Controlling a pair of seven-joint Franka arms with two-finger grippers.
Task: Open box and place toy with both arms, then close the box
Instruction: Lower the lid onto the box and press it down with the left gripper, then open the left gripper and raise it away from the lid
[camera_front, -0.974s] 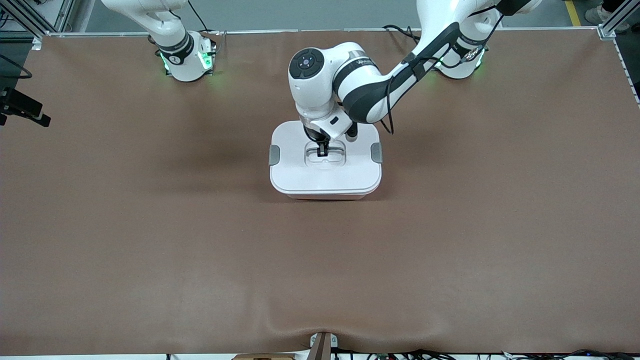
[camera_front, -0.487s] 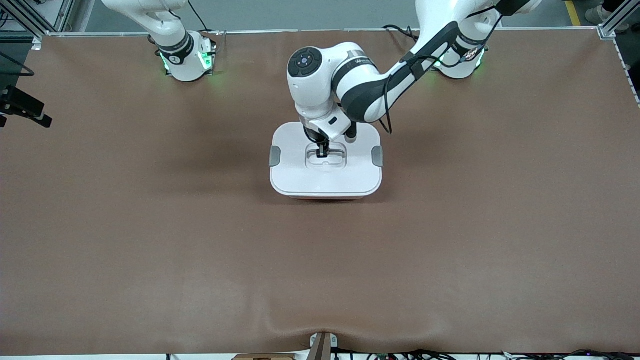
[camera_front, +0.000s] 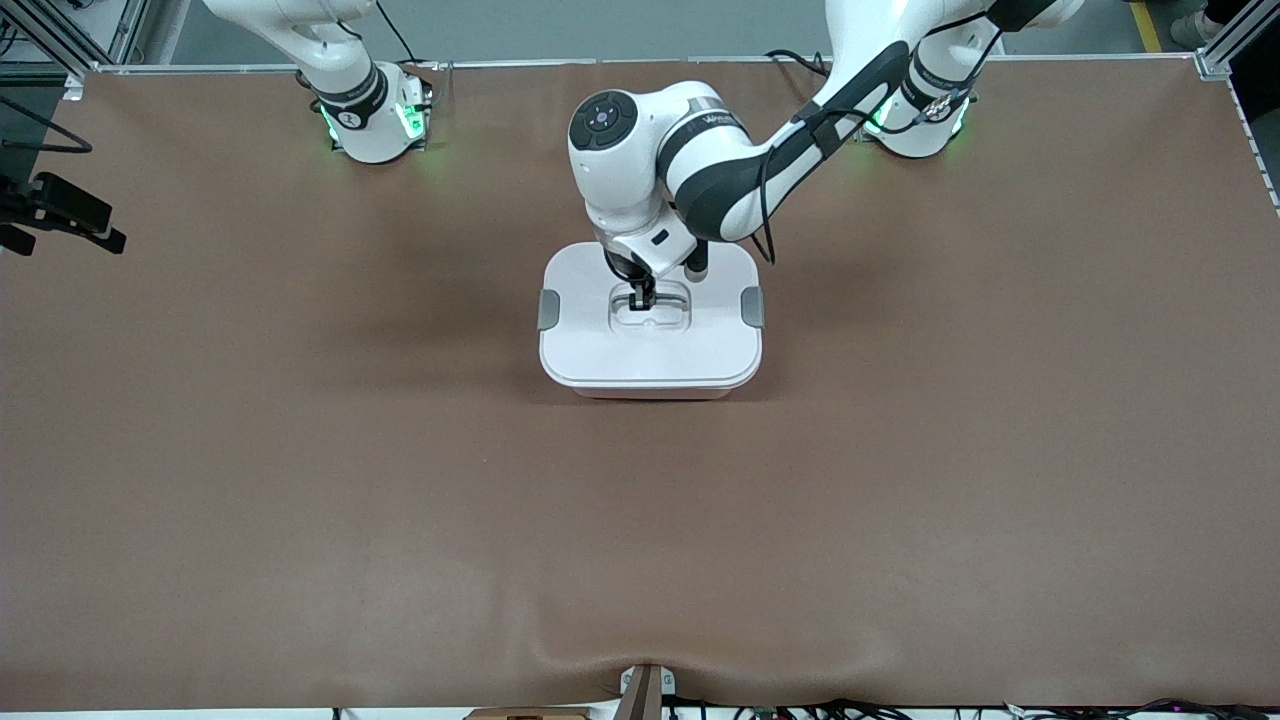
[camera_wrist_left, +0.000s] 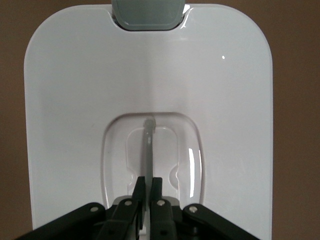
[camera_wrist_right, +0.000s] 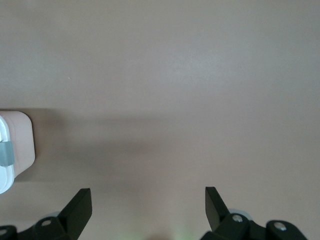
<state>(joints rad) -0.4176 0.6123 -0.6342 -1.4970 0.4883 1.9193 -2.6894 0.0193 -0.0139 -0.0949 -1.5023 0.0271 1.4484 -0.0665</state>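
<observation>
The box (camera_front: 650, 350) stands in the middle of the table with its white lid on and a grey clip (camera_front: 548, 310) at each end. My left gripper (camera_front: 640, 298) is down in the lid's recess, shut on the thin upright grey handle (camera_wrist_left: 148, 145); its fingertips (camera_wrist_left: 141, 186) pinch it from both sides. My right gripper (camera_wrist_right: 148, 200) is open and empty, high over bare table toward the right arm's end; its view shows one end of the box (camera_wrist_right: 10, 150). The toy is out of view.
The brown table mat (camera_front: 640, 550) lies bare all around the box. The two arm bases (camera_front: 375, 120) stand along the edge of the table farthest from the front camera. A black shape (camera_front: 60, 215) hangs at the right arm's end of the table.
The left arm's wrist and elbow have shifted slightly toward the right arm's end, its gripper still on the handle. The black shape at the right arm's end has moved slightly inward.
</observation>
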